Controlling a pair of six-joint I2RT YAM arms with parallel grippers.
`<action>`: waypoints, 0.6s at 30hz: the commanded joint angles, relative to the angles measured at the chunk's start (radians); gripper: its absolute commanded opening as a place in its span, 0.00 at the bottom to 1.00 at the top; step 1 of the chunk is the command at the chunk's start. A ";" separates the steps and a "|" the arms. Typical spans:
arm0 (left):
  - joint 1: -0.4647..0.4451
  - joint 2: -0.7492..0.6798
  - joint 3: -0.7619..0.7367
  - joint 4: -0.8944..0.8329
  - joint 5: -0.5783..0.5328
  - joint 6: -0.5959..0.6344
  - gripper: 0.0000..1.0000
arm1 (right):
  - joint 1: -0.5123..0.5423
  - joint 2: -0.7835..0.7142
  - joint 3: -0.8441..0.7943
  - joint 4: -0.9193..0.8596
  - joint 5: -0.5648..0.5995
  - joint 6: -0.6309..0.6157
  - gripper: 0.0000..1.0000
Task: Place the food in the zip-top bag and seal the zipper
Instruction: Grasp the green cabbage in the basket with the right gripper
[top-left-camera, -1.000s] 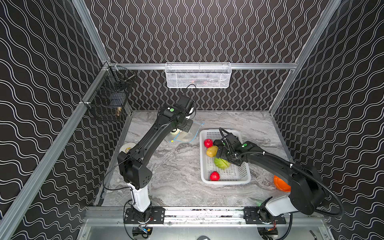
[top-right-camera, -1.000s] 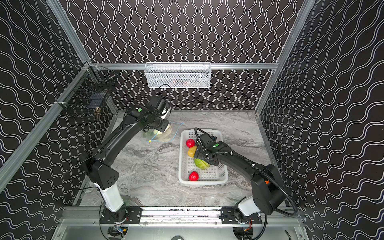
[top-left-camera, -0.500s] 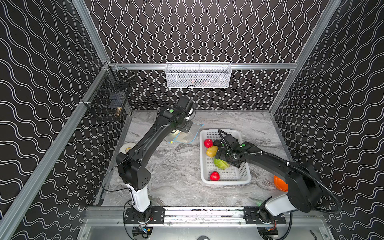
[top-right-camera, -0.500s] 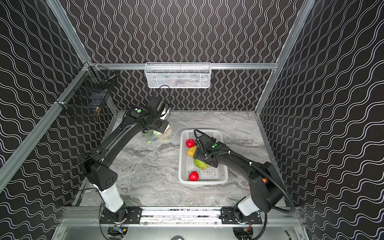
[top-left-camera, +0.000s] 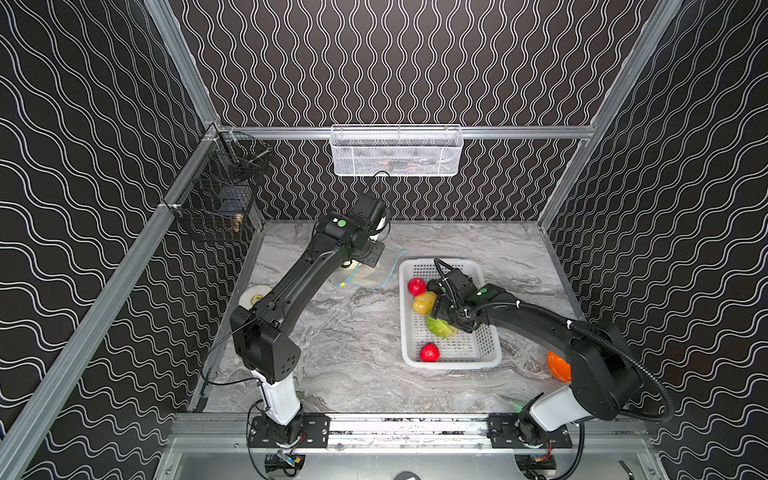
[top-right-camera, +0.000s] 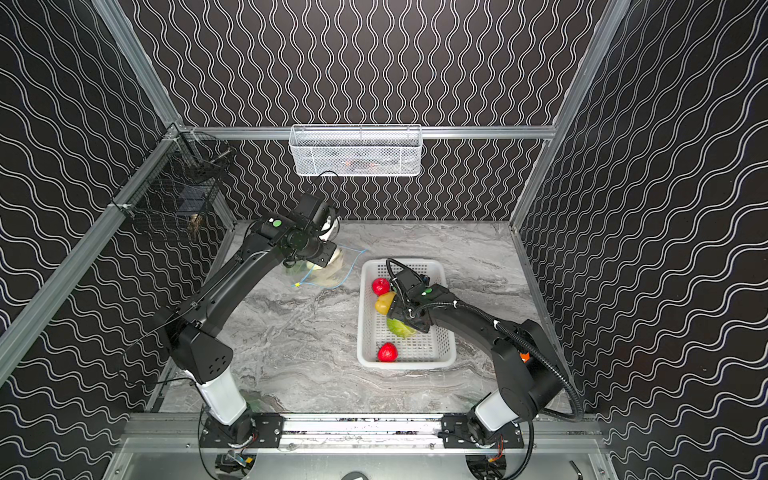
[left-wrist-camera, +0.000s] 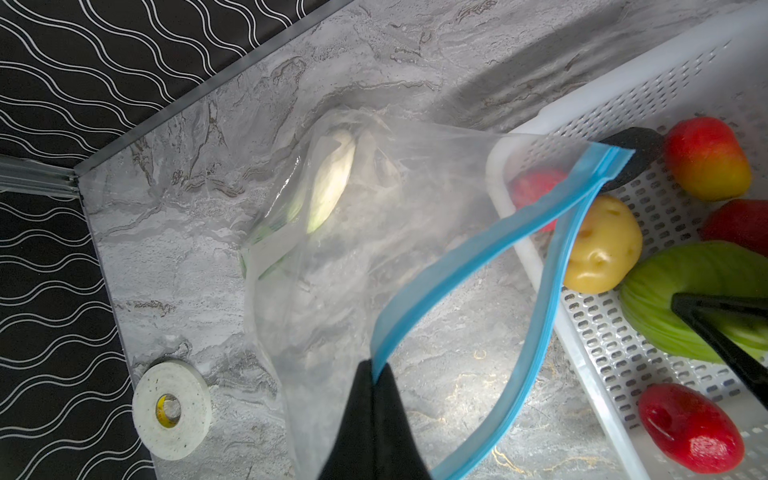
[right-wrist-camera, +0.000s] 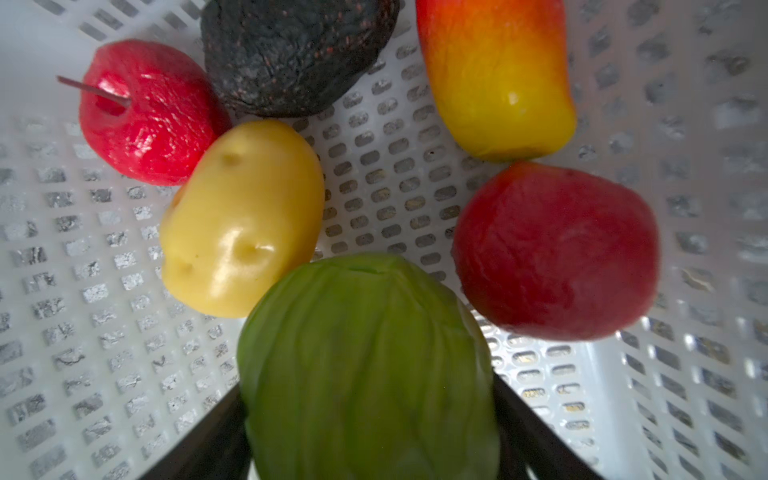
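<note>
My left gripper (left-wrist-camera: 374, 370) is shut on the light-blue zipper (left-wrist-camera: 457, 266) of the clear zip-top bag (left-wrist-camera: 353, 249) (top-left-camera: 374, 268), holding its mouth agape above the table. A white radish (left-wrist-camera: 332, 183) lies inside. The yellow slider (top-left-camera: 340, 285) hangs at the strip's end. My right gripper (right-wrist-camera: 368, 382) (top-left-camera: 440, 320) is down in the white perforated basket (top-left-camera: 453, 363), its fingers pressed on both sides of the green cabbage (right-wrist-camera: 365, 332). Around it lie a yellow potato (right-wrist-camera: 241, 216), red apple (right-wrist-camera: 145, 116), dark item (right-wrist-camera: 291, 54), yellow-orange fruit (right-wrist-camera: 498, 75) and a red fruit (right-wrist-camera: 557, 249).
A red strawberry-like fruit (top-left-camera: 429, 352) rests at the basket's near end. A white tape roll (top-left-camera: 253, 296) lies by the left wall. An orange object (top-left-camera: 557, 365) sits behind the right arm. A white mesh bin (top-left-camera: 397, 149) and a black wire cage (top-left-camera: 220, 199) hang on the walls.
The right gripper's jaws have closed in from wide open onto the green cabbage. The left arm and the bag have barely moved.
</note>
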 joint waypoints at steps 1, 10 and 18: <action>0.001 -0.013 -0.005 0.015 -0.006 0.010 0.00 | -0.001 -0.001 -0.004 -0.005 0.007 0.010 0.73; 0.000 -0.015 -0.015 0.019 -0.013 0.013 0.00 | 0.000 0.005 -0.004 0.016 0.005 0.003 0.40; 0.000 0.006 0.016 0.005 -0.020 0.011 0.00 | 0.000 -0.010 -0.001 0.009 0.017 -0.027 0.07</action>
